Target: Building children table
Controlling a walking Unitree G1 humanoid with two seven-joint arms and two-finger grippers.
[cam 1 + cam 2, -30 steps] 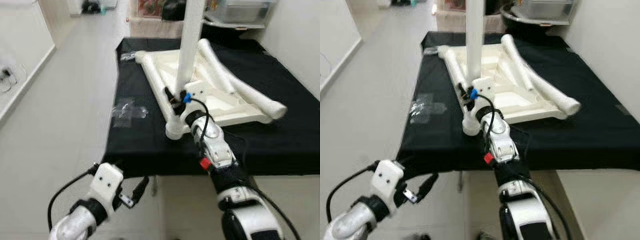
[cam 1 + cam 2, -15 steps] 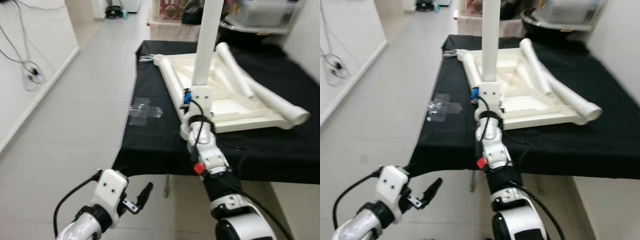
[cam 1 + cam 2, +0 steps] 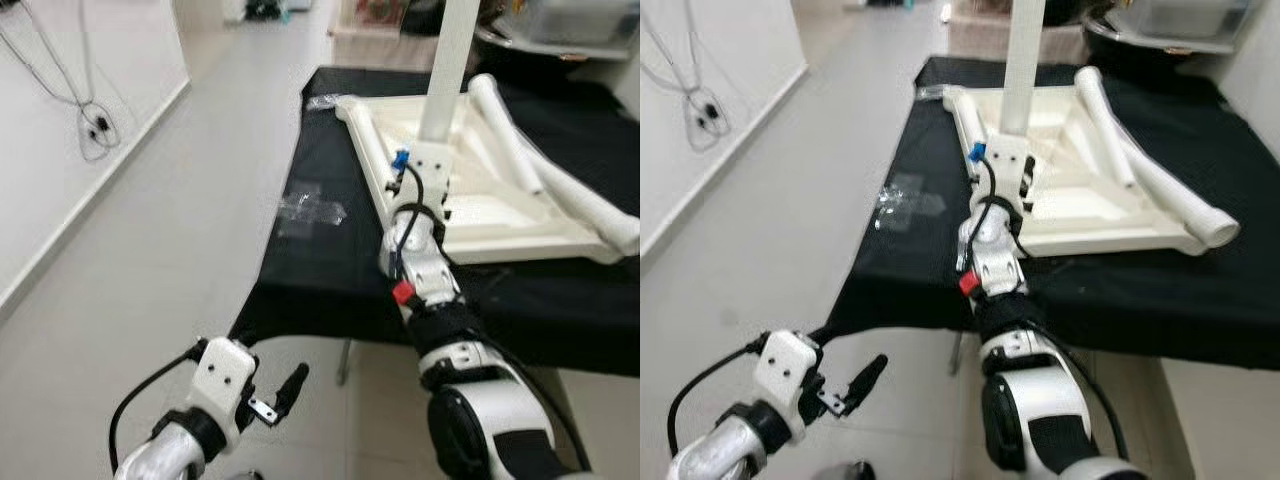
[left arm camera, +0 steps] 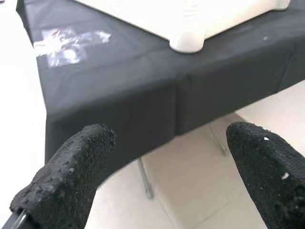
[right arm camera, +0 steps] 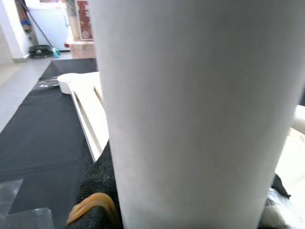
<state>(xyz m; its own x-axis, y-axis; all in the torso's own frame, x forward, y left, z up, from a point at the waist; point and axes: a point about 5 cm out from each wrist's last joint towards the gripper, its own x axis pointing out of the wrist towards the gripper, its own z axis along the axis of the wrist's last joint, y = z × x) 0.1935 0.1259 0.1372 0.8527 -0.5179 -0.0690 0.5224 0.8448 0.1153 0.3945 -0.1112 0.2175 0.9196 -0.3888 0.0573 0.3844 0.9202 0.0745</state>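
Note:
A white children's table lies upside down on a black-covered table. Three of its white legs lie loose across its underside. A fourth white leg stands upright at the near left corner, and my right gripper is shut on it. In the right wrist view this leg is very close, with a black pad pressed to its side. My left gripper hangs open just past the table's front edge, over the floor, with nothing between its fingers.
Strips of clear tape lie on the black cloth left of the white table. Cables hang on the left wall. Storage boxes stand at the back. Pale open floor stretches to the left.
The whole picture has shifted, so the camera has moved. My right gripper stays shut on the upright leg. The left gripper hangs as before.

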